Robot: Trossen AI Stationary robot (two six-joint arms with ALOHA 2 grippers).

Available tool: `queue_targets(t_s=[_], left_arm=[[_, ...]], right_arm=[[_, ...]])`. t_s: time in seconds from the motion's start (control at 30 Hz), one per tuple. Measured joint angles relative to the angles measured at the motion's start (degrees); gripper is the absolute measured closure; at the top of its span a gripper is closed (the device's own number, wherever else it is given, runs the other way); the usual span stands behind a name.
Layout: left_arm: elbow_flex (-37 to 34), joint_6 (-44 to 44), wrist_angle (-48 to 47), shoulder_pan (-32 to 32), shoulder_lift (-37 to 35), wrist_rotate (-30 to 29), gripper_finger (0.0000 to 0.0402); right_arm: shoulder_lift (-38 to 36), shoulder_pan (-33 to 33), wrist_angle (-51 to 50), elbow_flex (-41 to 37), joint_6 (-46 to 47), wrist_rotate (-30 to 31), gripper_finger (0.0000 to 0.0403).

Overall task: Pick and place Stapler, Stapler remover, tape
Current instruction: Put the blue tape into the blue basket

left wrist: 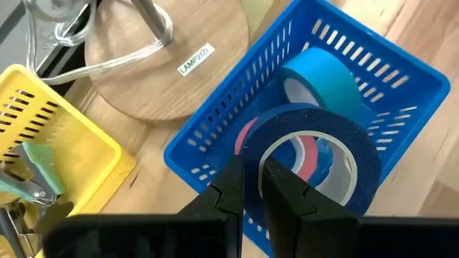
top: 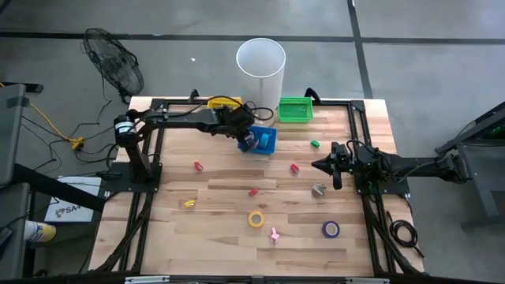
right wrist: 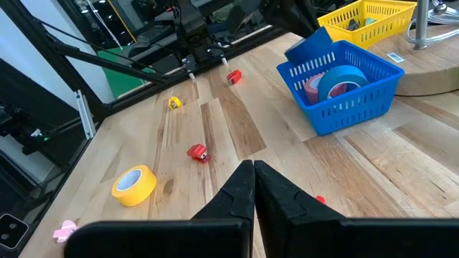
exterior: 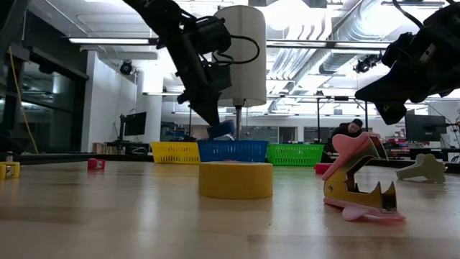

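The left gripper (left wrist: 251, 188) hangs over the blue basket (top: 264, 142), pinching the edge of a dark blue tape roll (left wrist: 315, 154) between its fingers. Right below it, inside the basket, sit a light blue roll (left wrist: 319, 75) and a pink one (left wrist: 247, 136). The yellow basket (left wrist: 64, 154) stands just beside it. The right gripper (right wrist: 253, 188) waits well off above the table, fingers pressed together on nothing, with a yellow roll (right wrist: 134, 185) and a red stapler (right wrist: 198, 152) ahead of it.
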Motion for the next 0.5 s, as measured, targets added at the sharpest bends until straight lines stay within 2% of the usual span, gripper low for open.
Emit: queue_targets(t_s=[0.3, 0.5], left_arm=[[0.0, -0.2, 2.4, -0.1, 4.8, -0.7, 0.0376], [0.0, -0.2, 2.9, -0.1, 4.9, -2.0, 0.0376]], right_arm=[[0.0, 0.0, 0.0, 0.0, 0.0, 0.0, 0.0403], [0.0, 0.0, 0.0, 0.0, 0.0, 0.0, 0.0403]])
